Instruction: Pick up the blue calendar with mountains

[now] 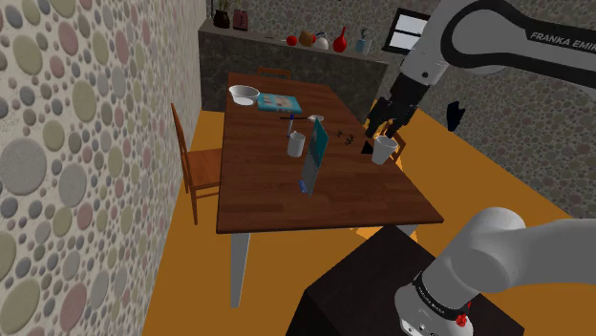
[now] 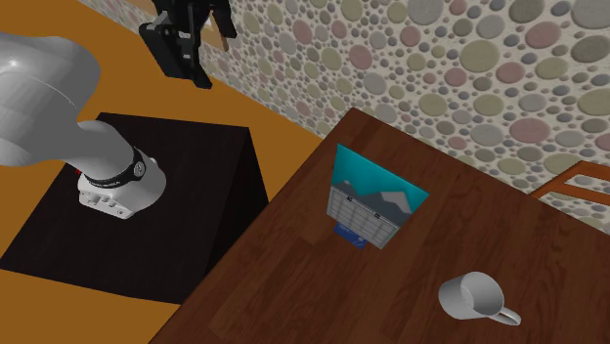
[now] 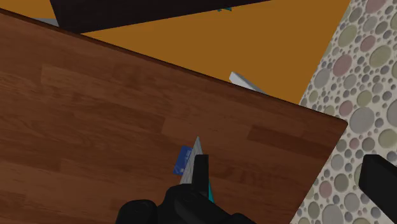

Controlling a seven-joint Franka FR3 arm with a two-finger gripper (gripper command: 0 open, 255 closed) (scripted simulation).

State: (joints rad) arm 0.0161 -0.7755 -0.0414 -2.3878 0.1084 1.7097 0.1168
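The calendar [image 1: 314, 155] stands upright near the black stand's end of the brown wooden table [image 1: 353, 196]. Its face shows a teal-blue sky, grey mountains and a date grid [image 2: 370, 200], on a small blue base. My black gripper [image 1: 385, 116] hangs well above the table, toward the shoulder view's right of the calendar and not touching it. In the wrist view the calendar [image 3: 195, 154] is edge-on far below, just beyond one finger [image 3: 191, 202]. The other finger [image 3: 380, 181] stands far apart from it, so the gripper [image 3: 286, 191] is open with nothing in it.
A white mug [image 1: 297, 145] stands beside the calendar and another mug [image 1: 384, 150] near the table's right edge. A white bowl [image 1: 244, 94] and a blue book [image 1: 278, 101] lie at the far end. A wooden chair [image 1: 196, 164] is at the left. The black stand [image 2: 156, 210] is close to the table.
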